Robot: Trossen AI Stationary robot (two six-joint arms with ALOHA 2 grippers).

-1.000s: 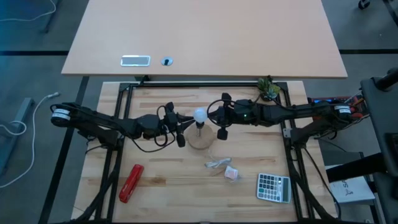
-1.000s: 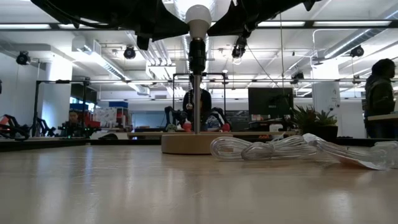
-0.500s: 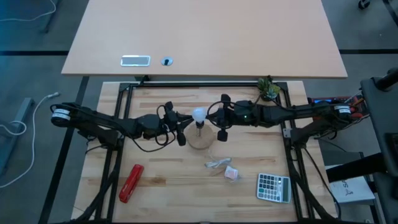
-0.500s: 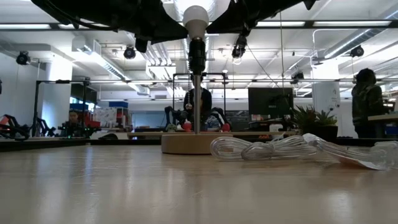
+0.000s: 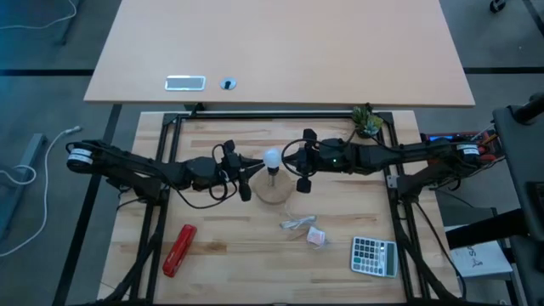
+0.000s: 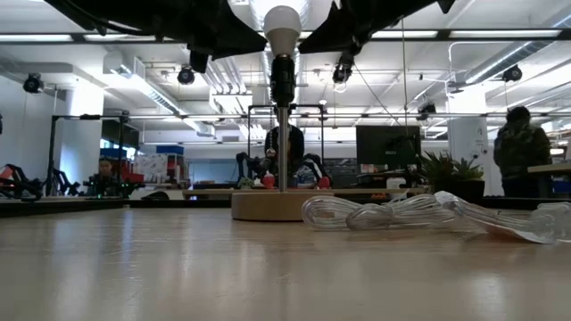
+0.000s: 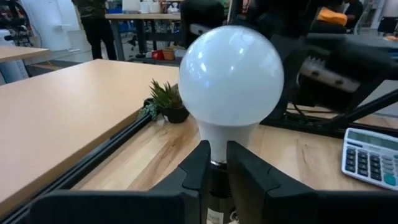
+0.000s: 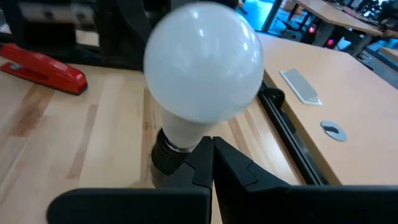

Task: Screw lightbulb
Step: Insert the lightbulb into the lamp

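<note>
On the table [image 5: 212, 246], both arms met at the round wooden base [image 5: 274, 190] as before. The left tool [image 5: 247, 174] stood narrowly parted about the socket just under the lightbulb [image 5: 272, 157], having drawn slightly away since a second earlier. The right tool [image 5: 299, 172], fingers pressed together, lay just beside the bulb's neck. The lightbulb sat upright atop the stem, unmoved.

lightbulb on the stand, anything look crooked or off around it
Nothing stands out. The lightbulb sits upright and in line with its thin post on the round wooden base, intact. The only stray things are a bundled clear cord and a small packet on the table near the base, clear of it.
</note>
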